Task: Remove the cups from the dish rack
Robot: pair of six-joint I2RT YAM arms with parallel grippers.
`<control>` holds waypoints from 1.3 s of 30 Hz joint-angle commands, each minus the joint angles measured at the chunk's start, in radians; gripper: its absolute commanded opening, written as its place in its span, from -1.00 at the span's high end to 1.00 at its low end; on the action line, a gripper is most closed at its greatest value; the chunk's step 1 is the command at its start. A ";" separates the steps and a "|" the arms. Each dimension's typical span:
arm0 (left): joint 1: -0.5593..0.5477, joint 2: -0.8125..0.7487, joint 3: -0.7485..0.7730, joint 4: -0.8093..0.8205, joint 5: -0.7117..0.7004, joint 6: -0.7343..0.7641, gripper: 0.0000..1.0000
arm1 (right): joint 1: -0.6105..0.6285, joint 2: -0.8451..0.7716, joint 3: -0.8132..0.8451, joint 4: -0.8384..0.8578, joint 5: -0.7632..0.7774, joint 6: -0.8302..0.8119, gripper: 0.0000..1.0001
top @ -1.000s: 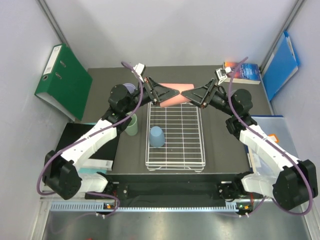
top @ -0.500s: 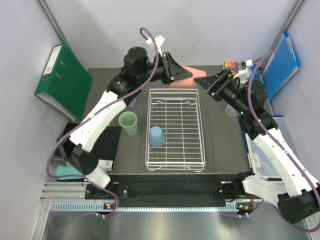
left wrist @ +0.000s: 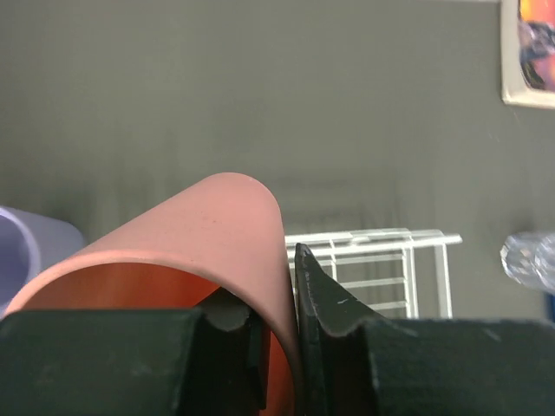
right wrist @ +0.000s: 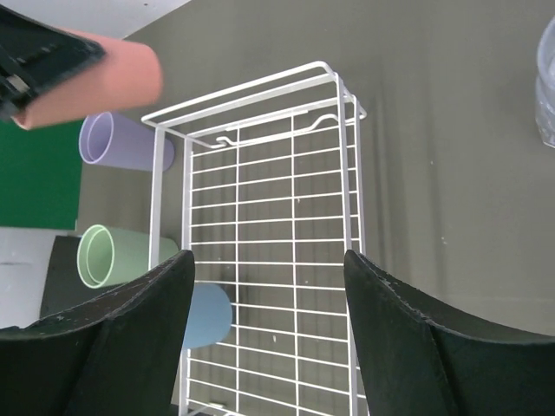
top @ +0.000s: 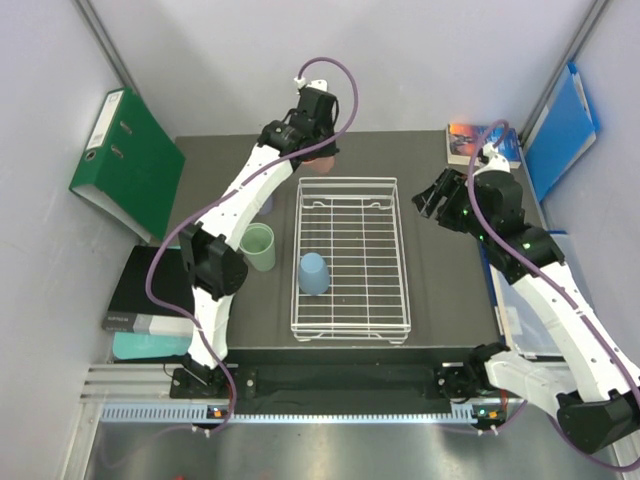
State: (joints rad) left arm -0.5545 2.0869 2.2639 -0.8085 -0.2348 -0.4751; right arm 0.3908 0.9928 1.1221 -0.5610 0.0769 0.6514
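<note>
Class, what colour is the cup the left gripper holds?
Salmon pink; the cup shows best in the left wrist view.

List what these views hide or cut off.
Pink cup: left wrist view, lower part behind the left gripper; top view, mostly under the left arm.
Lilac cup: left wrist view, cut by the left edge and the pink cup.
Glass: right wrist view, cut by the right edge; left wrist view, blurred.
Blue cup: right wrist view, partly behind the right gripper.

Overhead view looks down; both wrist views share the dish rack (top: pixel 350 181).
</note>
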 commanded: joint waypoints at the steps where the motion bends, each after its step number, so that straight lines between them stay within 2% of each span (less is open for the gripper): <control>1: -0.001 -0.045 0.060 0.051 -0.164 0.093 1.00 | 0.006 -0.029 0.035 -0.004 0.029 -0.042 -0.36; 5: 0.008 -0.068 0.066 0.060 -0.237 0.105 1.00 | 0.006 -0.025 0.015 0.007 0.024 -0.044 -0.36; 9: 0.021 -0.094 0.075 -0.009 -0.411 0.105 1.00 | 0.006 -0.007 0.001 0.016 0.015 -0.042 -0.36; 10: 0.028 -0.109 0.075 -0.027 -0.496 0.105 1.00 | 0.006 -0.005 -0.004 0.022 0.008 -0.042 -0.36; 14: 0.089 -0.183 -0.015 -0.075 -0.592 0.107 1.00 | 0.006 0.010 -0.028 0.044 -0.014 -0.027 -0.35; 18: 0.234 -0.267 -0.147 -0.086 -0.483 0.049 1.00 | 0.006 0.024 -0.053 0.065 -0.040 -0.019 -0.34; 19: 0.298 -0.290 -0.173 -0.080 -0.442 0.044 1.00 | 0.006 0.026 -0.053 0.064 -0.045 -0.019 -0.34; 22: 0.422 -0.300 -0.272 -0.064 -0.286 0.020 1.00 | 0.006 0.026 -0.061 0.075 -0.046 -0.025 -0.34; 23: 0.448 -0.294 -0.280 -0.061 -0.209 0.015 1.00 | 0.008 0.026 -0.067 0.079 -0.046 -0.026 -0.34; 25: 0.508 -0.254 -0.279 -0.063 -0.146 0.004 1.00 | 0.008 0.027 -0.074 0.084 -0.055 -0.021 -0.34; 28: 0.547 -0.168 -0.233 -0.102 -0.022 -0.025 1.00 | 0.006 0.030 -0.087 0.093 -0.065 -0.012 -0.34; 33: 0.547 -0.071 -0.208 -0.130 0.075 -0.056 1.00 | 0.005 0.012 -0.100 0.093 -0.045 -0.015 -0.34; 39: 0.548 -0.034 -0.270 -0.107 0.066 -0.065 1.00 | 0.006 0.003 -0.128 0.101 -0.049 -0.006 -0.34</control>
State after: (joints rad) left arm -0.0101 2.0647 1.9999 -0.9222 -0.1925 -0.5201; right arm 0.3908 1.0210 1.0054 -0.5053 0.0254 0.6331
